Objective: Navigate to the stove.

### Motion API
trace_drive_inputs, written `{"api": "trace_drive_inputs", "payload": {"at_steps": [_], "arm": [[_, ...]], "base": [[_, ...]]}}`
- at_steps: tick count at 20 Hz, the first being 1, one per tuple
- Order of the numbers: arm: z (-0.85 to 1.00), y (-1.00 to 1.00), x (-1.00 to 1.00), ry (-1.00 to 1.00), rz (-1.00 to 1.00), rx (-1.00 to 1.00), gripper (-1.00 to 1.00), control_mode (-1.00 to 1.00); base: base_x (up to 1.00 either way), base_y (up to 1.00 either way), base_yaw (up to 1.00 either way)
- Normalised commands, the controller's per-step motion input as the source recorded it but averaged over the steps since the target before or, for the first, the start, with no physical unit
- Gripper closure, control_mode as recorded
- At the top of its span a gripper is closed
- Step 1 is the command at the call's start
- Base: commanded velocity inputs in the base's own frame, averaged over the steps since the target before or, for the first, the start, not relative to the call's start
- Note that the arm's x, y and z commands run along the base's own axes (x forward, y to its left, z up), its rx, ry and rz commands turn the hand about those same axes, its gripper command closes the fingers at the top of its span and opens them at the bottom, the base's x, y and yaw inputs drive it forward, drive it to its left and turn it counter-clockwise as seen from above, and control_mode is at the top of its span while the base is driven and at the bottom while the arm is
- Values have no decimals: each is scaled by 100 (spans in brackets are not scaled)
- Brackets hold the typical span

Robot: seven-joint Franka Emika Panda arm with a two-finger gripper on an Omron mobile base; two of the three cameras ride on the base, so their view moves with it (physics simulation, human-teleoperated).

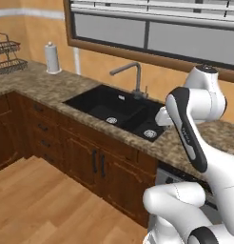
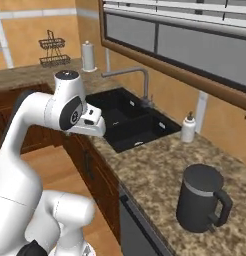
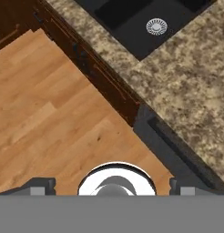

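Facing the corner run of cabinets, I have the granite bench (image 1: 47, 86) ahead, its front edge running diagonally from upper left to lower right in the left base view. Below that edge stand dark wood cabinet doors (image 1: 97, 164), then a grey appliance front (image 1: 162, 177) just right of them. Open wood floor (image 1: 47, 205) spreads left of the base, with free room along the cabinet fronts.

The arm (image 2: 70, 110) folds over the bench edge beside the sink. I see the end effector (image 3: 112, 186) at the bottom of the hand view, looking down at floor and bench edge; its fingertips (image 3: 40, 185) sit far apart at the two sides, with nothing between them.

Counting what sits on the bench:
- one black sink (image 1: 114, 108) with two basins and two drains
- one faucet (image 1: 131, 76) behind it
- one paper towel roll (image 1: 52, 58) upright near the wall
- one wire rack (image 1: 7, 55) in the far left corner
- one soap bottle (image 2: 188, 127) right of the sink
- one dark kettle (image 2: 201, 199) further right, well apart from the bottle

I cannot find the stove from here. One window (image 2: 195, 40) runs above the sink.
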Motion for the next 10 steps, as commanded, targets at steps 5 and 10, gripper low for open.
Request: {"api": "trace_drive_inputs", "payload": {"at_steps": [5,10], "arm": [[0,0,0,0,0,0,-100,100],[0,0,0,0,0,0,-100,100]], "base": [[7,70,55],[23,41,64]]}}
